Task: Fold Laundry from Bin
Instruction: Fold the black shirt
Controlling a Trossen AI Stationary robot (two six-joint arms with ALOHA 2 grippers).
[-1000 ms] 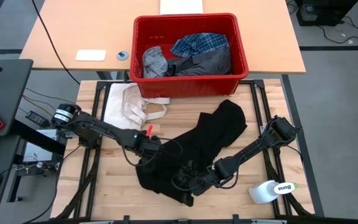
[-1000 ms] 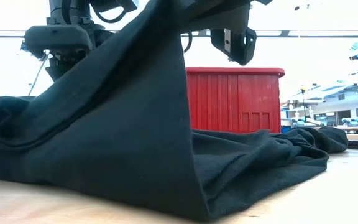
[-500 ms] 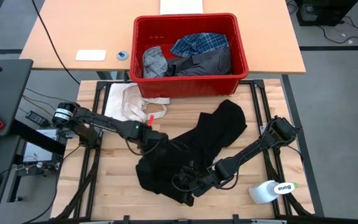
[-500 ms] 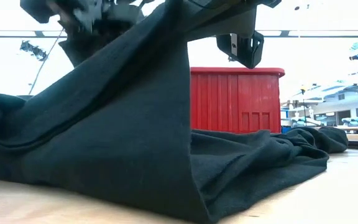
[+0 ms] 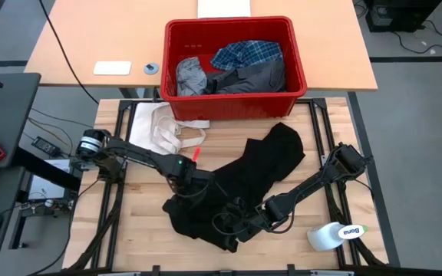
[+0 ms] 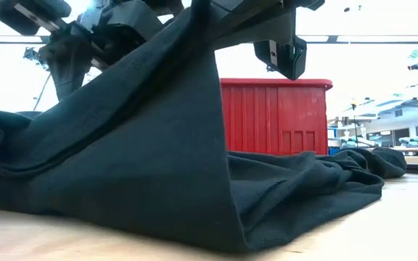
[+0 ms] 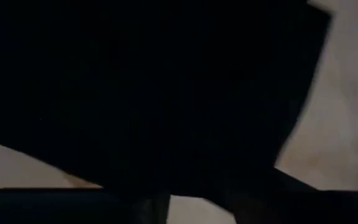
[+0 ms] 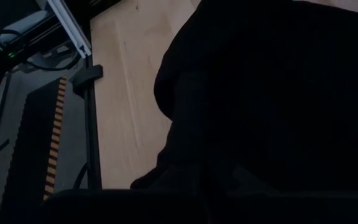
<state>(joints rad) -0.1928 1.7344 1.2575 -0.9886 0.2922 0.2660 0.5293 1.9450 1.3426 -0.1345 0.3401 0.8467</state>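
Two claws on large black soft garment (image 5: pixel 240 184), counter centre. Right claw (image 5: pixel 232 224) clenched on hem at 6 o'clock, cloth lifted. Left claw (image 5: pixel 192 182) at 9 o'clock edge, grip unclear. Red plastic bin (image 5: pixel 235 101) at 12 o'clock. Advice: pull edges apart, flatten first.

**Dark arms, bright details**

Two slim, matte black jointed arms. On the left arm (image 5: pixel 133 157): a silvery round cap at the base joint, a small green light midway, a red tab close to the wrist. On the right arm (image 5: pixel 317 182): blocky black housings at elbow and wrist, thin black cables looped near the wrist. From table height: chunky black wrist blocks, one with a pale label strip.
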